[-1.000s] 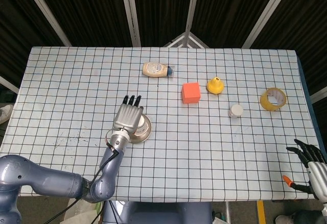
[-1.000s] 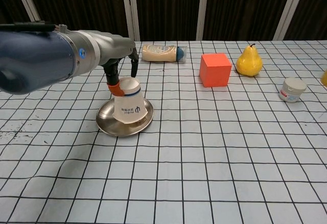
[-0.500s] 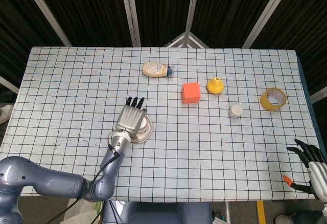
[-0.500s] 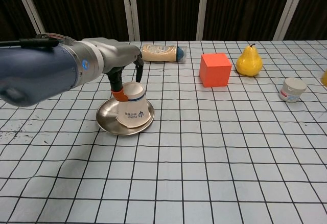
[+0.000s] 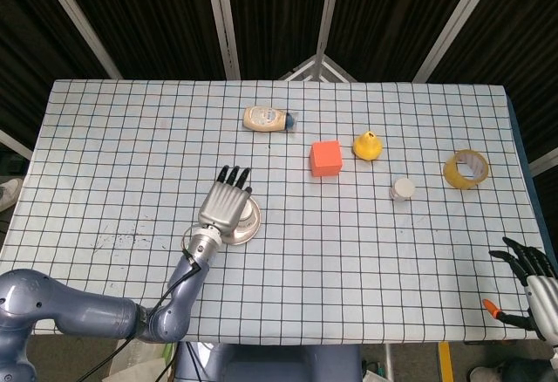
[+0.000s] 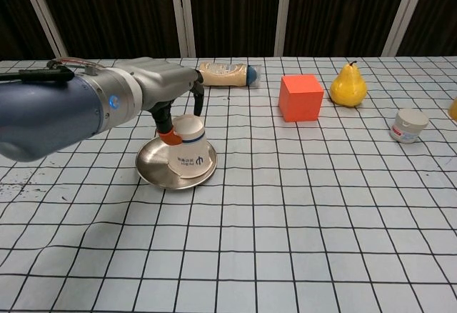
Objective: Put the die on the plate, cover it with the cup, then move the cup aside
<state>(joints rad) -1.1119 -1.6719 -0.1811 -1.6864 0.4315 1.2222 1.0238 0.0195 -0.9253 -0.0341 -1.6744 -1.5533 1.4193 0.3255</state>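
Nearest, metal plate [image 6: 151, 174] bearing inverted paper cup [image 6: 191, 154], left hand [image 6: 175, 106] fingers clamped on its upturned base; likely light, crushable, best held gently by the sides; die unseen; beyond, orange cube [image 6: 300, 97].

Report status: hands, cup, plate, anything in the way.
Left hand grips inverted white paper cup on round metal plate. Right hand open at table edge. Die hidden. Nothing near the plate.

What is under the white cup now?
The cup stands upside down on the metal plate, held by the left hand. Whatever is inside, such as the die, is covered and cannot be seen.
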